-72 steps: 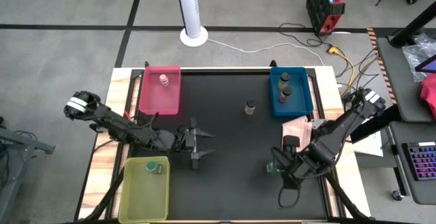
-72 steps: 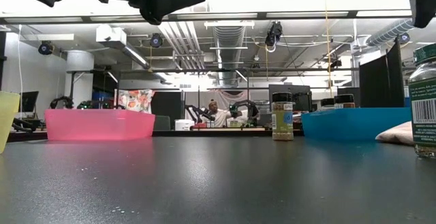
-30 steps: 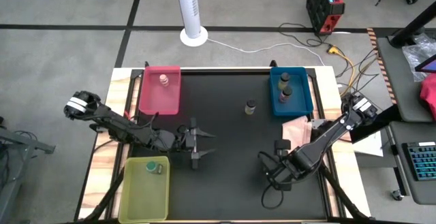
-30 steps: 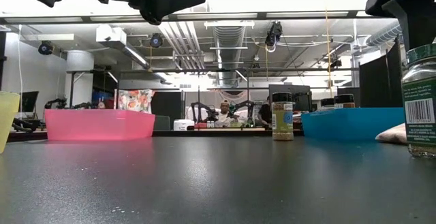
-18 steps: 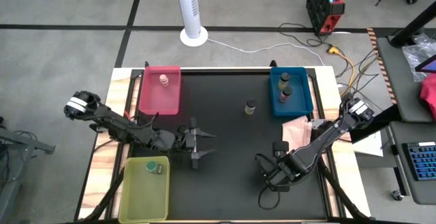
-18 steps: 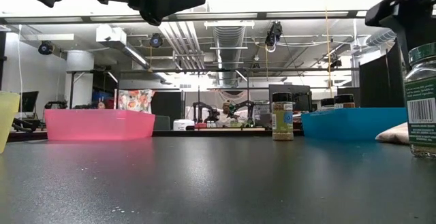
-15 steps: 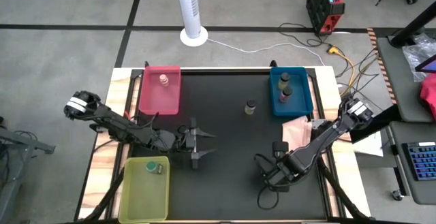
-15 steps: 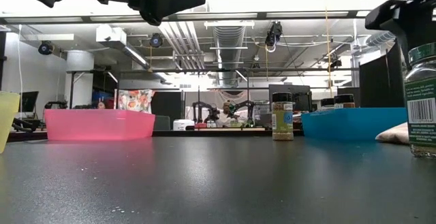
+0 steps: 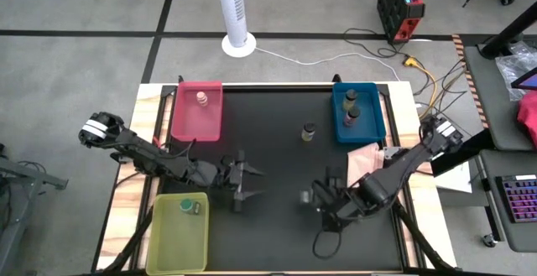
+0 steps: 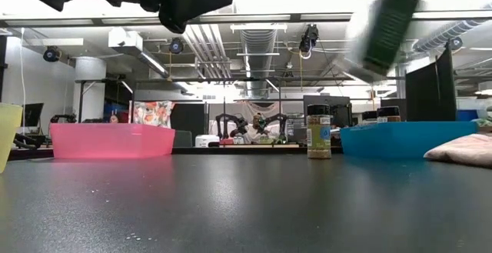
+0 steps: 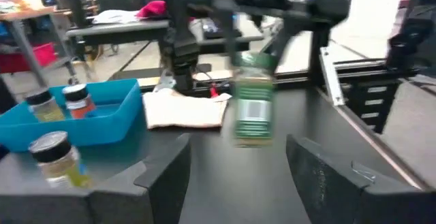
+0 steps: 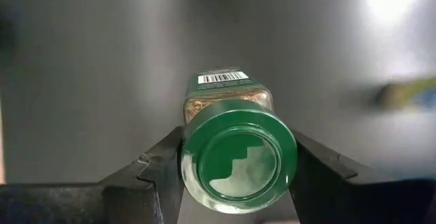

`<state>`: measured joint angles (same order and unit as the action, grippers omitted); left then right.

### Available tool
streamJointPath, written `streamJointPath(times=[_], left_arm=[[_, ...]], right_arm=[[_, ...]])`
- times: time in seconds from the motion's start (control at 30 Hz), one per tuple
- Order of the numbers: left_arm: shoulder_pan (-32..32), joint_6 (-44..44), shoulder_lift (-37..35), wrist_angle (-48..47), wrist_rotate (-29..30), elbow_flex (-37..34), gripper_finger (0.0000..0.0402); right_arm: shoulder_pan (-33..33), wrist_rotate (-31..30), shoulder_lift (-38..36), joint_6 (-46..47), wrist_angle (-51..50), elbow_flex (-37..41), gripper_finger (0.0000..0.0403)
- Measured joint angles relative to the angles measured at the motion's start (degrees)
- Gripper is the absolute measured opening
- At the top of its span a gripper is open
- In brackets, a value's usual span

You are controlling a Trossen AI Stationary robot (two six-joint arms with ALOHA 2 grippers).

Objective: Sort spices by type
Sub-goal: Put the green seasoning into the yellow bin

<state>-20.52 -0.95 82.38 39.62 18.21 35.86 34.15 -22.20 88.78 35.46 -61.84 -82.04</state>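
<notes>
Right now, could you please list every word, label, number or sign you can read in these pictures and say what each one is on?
No text can be read as words or numbers.
Green-lidded jar in the right gripper: a barcode, digits too small to read.
Same jar, left wrist view: label blurred.
Jar standing on the table: label too small.
Jars in the blue tray: labels unreadable.
The left gripper waits open.

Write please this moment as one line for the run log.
right claw: shut on green-lid jar, lifted | left claw: open, waiting mid-table | loose jar: standing on table
</notes>
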Motion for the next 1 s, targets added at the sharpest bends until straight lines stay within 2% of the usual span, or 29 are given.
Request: streamJointPath(times=[0.1,0.27,0.4,0.53,0.7,1.0], left_arm=[[-0.19,-0.02,0.01,0.18,-0.51,0.0,0.0242],[-0.11,-0.69,0.24,0.24,0.16,0.0,0.0286],[0.35,-1.53,0.3,-0.05,1.68,0.0,0.0307],[0.95,-1.07,0.32,-0.14,2.82,0.02,0.0313],[1.33,-1.72,0.31,-2.39,9.77,0.02,0.0313],[1.56,-3.62,0.32,-5.15,6.26,0.04,0.0313]], right_arm=[[-1.19,-6.71,0.1,-4.18,1.08,-1.64,0.0196],[-4.6,-10.84,0.32,-14.17,9.22,-1.58,0.0196],[-7.36,-11.21,1.49,-22.68,15.93,-1.73,0.0196],[-9.3,-10.77,2.23,-29.23,20.49,-1.73,0.0196],[-10.37,-9.33,2.85,-31.68,22.73,-1.73,0.0196],[-10.58,-9.09,2.85,-31.56,24.04,-1.73,0.0196]])
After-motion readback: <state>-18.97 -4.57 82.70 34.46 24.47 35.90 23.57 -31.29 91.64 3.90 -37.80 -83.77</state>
